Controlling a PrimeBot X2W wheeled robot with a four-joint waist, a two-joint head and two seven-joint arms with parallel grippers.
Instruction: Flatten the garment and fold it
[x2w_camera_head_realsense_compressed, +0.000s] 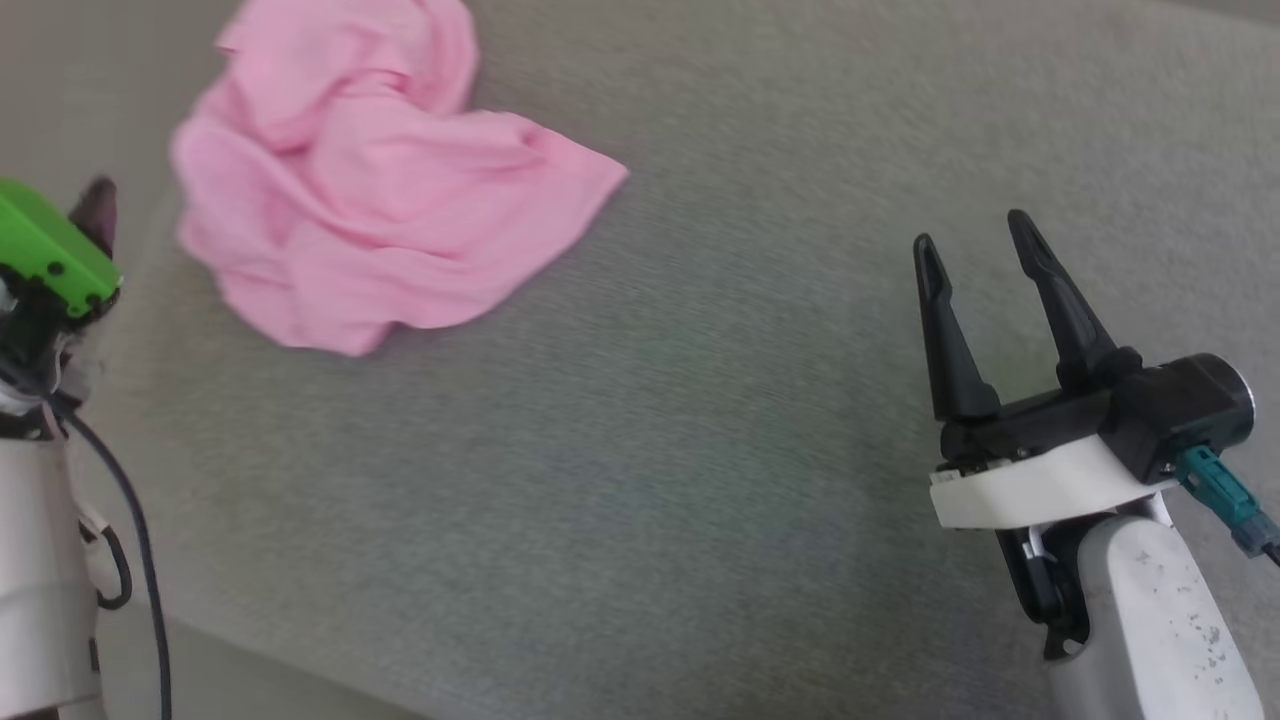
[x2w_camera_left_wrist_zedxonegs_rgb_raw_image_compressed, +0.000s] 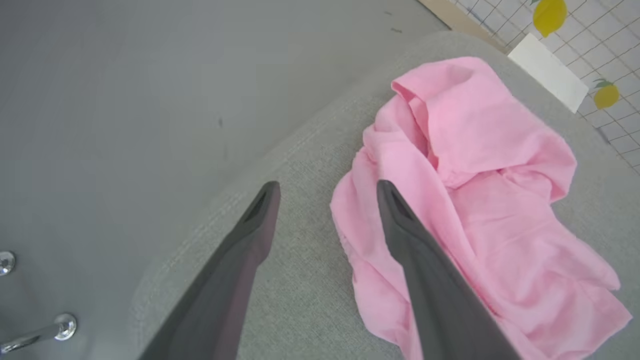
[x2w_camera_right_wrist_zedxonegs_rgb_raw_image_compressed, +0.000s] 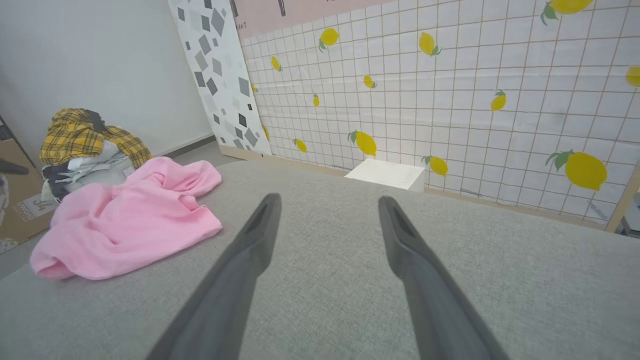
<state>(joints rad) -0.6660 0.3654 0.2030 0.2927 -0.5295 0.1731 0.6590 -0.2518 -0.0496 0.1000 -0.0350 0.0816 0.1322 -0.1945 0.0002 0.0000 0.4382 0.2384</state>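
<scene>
One pink garment (x2w_camera_head_realsense_compressed: 390, 190), one grey upholstered surface (x2w_camera_head_realsense_compressed: 700, 450), two grippers (left gripper (x2w_camera_left_wrist_zedxonegs_rgb_raw_image_compressed: 327, 184), right gripper (x2w_camera_head_realsense_compressed: 970, 228)), one white box (x2w_camera_right_wrist_zedxonegs_rgb_raw_image_compressed: 385, 175), one clothes heap (x2w_camera_right_wrist_zedxonegs_rgb_raw_image_compressed: 85, 142).

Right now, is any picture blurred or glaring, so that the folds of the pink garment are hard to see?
Head view: slightly blurred, folds of the garment look smeared. Left wrist view: sharp, even light, folds clear, no glare. Right wrist view: sharp; the wide lens slightly bends the tiled wall lines.
</scene>
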